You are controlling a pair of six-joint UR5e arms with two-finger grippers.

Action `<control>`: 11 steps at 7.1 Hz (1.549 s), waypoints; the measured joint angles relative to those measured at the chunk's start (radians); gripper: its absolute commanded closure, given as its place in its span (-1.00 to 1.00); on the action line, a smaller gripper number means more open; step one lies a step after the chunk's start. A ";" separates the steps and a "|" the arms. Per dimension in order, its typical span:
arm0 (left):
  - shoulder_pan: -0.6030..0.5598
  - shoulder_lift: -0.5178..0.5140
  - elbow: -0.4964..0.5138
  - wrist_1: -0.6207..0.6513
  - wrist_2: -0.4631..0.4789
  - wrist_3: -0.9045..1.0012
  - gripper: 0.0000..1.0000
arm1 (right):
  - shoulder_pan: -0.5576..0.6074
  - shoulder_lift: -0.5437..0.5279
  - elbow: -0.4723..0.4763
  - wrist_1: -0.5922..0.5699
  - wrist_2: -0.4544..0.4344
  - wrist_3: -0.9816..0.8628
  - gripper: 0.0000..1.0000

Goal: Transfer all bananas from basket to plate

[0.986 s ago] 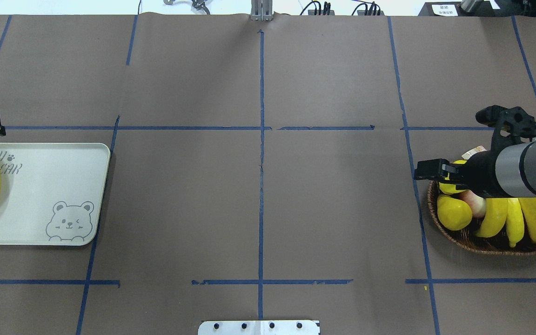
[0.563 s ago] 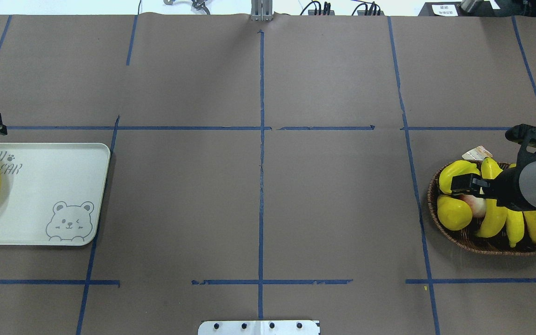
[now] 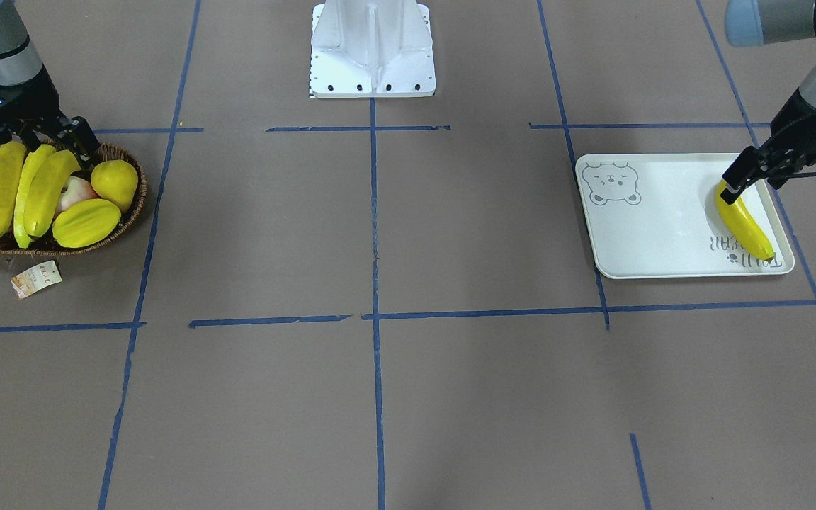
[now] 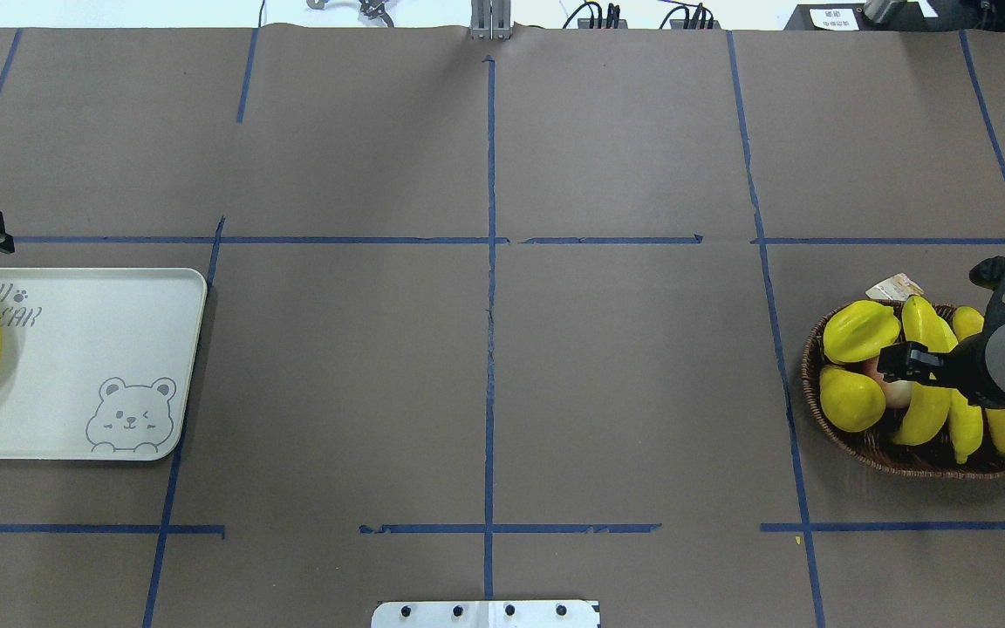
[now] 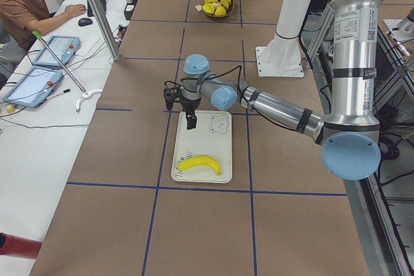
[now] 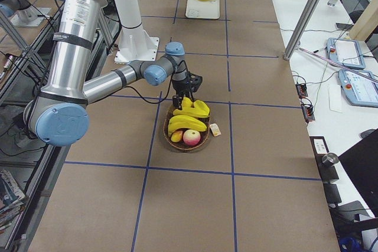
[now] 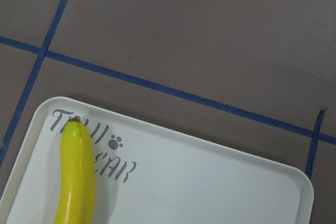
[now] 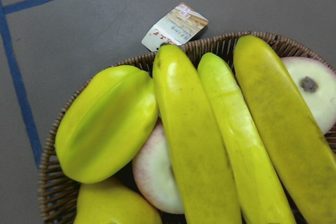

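The right gripper (image 4: pixel 895 360) is drawn back and lowered over the bananas (image 4: pixel 923 412) in the basket (image 4: pixel 904 463), fingers held apart, nothing gripped yet.

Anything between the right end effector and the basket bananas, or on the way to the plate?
Nothing visible. The right end effector hangs above the three long yellow bananas lying on top in the dark brown woven wicker basket; the ribbed yellow starfruit sits beside them. The off-white rectangular plate is mostly bare.
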 measured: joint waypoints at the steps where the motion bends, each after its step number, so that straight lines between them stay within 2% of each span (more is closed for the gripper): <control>1: 0.000 0.000 -0.001 0.000 0.000 0.000 -1.00 | -0.001 0.001 -0.020 0.002 -0.010 0.001 -0.80; 2: 0.000 -0.001 -0.002 0.000 0.000 0.000 -1.00 | -0.002 0.005 -0.034 0.003 -0.021 0.001 -0.56; 3: 0.000 0.000 -0.003 0.000 0.000 0.000 -1.00 | -0.003 0.008 -0.041 0.003 -0.025 0.000 -0.24; 4: 0.000 0.000 -0.003 0.000 0.000 0.000 -1.00 | -0.003 0.010 -0.044 0.004 -0.024 -0.001 0.24; 6: 0.001 0.000 -0.001 0.000 0.000 0.001 -1.00 | -0.004 0.011 -0.042 0.006 -0.019 -0.004 0.89; 7: 0.002 0.000 0.000 0.000 0.000 0.000 -1.00 | -0.004 0.012 -0.040 0.006 -0.017 -0.005 1.00; 9: 0.003 0.000 0.001 0.000 0.000 0.000 -1.00 | 0.008 0.008 -0.016 -0.006 0.005 -0.017 1.00; 10: 0.003 0.000 0.002 0.000 0.000 0.000 -1.00 | 0.056 0.003 0.023 -0.032 0.072 -0.062 1.00; 11: 0.003 0.000 0.003 0.000 0.000 0.001 -1.00 | 0.150 0.004 0.068 -0.080 0.181 -0.154 1.00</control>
